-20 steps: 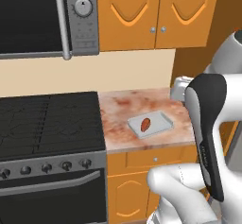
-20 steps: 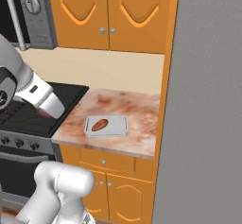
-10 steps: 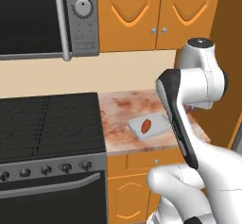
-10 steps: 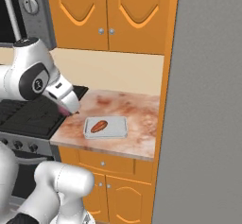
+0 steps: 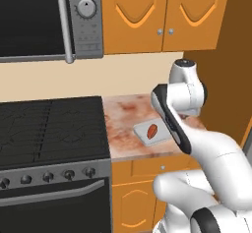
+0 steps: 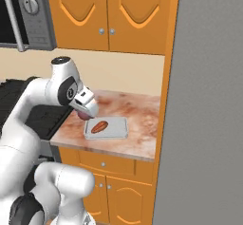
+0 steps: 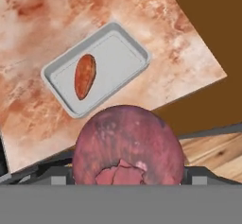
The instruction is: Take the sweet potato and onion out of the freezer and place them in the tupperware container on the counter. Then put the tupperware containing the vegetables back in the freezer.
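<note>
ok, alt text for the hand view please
A purplish-red onion sits held in the claw at the bottom of the frame, above a marbled counter. Beyond it, a shallow grey container on the counter holds a sweet potato lying at one end.

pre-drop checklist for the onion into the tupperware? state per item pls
1. Onion held in the gripper: ok, it sits between the jaws in the hand view.
2. Tupperware container on the counter, upright: ok.
3. Sweet potato already in the container: ok, it lies toward one end.
4. Free space in the container for the onion: ok, the end away from the sweet potato is bare.
5. Onion above the container: not ok; in the hand view the container lies ahead of it, not under it.
6. Freezer door open for the return: cannot tell.
</note>
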Controlling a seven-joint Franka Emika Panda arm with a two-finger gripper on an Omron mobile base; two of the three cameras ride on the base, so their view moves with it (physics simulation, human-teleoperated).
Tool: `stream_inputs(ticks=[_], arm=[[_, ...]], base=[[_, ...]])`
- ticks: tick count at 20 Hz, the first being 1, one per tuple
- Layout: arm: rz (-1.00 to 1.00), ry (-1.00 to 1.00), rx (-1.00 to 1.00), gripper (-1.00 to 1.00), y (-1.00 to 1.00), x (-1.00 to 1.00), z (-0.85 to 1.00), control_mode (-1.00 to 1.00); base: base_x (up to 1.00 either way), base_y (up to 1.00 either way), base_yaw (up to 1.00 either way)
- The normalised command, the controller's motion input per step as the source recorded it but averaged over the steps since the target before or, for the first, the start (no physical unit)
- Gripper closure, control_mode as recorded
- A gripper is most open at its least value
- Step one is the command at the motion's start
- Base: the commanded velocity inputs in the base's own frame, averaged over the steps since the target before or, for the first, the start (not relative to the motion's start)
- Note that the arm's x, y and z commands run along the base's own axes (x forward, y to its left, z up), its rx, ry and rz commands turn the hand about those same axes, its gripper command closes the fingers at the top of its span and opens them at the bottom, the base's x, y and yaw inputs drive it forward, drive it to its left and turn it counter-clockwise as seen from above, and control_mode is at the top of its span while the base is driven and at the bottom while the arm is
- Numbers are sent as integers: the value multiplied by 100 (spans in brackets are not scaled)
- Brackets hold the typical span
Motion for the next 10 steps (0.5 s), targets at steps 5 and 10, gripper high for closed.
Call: stream_inputs(ticks=[5, 10], arm=[[13, 2, 0, 100, -21, 99, -73, -100], [13, 0, 0, 100, -20, 78, -67, -100]], base=[[0, 0, 0], [0, 0, 0]])
